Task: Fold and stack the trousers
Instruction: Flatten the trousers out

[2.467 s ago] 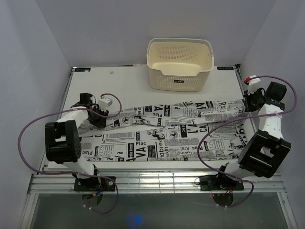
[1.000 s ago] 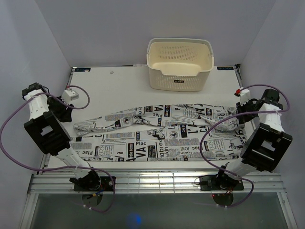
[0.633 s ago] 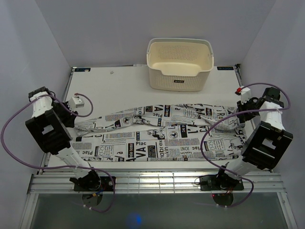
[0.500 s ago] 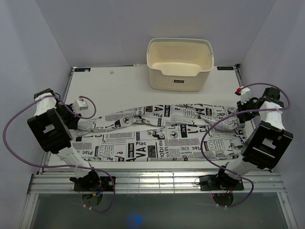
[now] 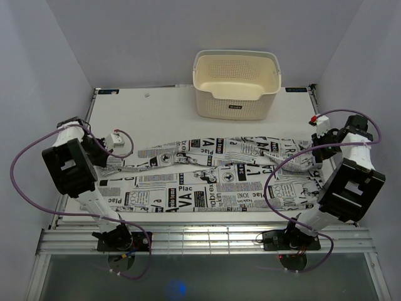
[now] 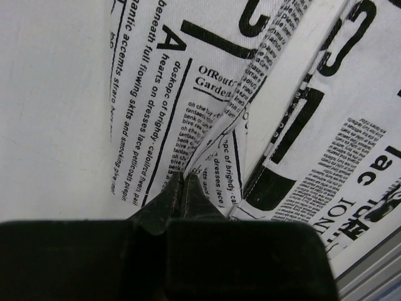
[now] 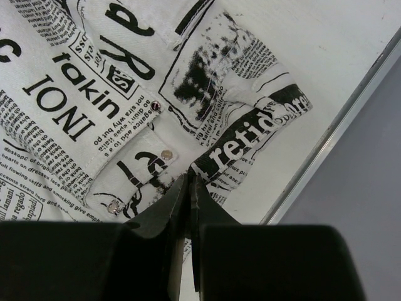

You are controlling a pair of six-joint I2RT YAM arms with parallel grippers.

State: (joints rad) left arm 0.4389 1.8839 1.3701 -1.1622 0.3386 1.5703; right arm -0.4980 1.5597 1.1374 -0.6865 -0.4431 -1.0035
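The trousers [image 5: 207,182], white cloth with black newspaper print, lie spread lengthwise across the table, legs to the left and waistband to the right. My left gripper [image 5: 105,155] sits at the end of the far leg. In the left wrist view it [image 6: 183,179] is shut, pinching a raised fold of the trousers [image 6: 207,94]. My right gripper [image 5: 315,150] is at the waistband end. The right wrist view shows it [image 7: 189,179] shut on the edge of the trousers [image 7: 94,106], beside the snap buttons.
A cream perforated basket [image 5: 236,83] stands at the back of the white table [image 5: 156,113], beyond the trousers. The table's right edge [image 7: 351,119] runs close to my right gripper. Purple cables loop from both arms.
My left arm swung in from the table's left edge to the far leg's end and closed on the cloth there. The right arm has moved down a little.
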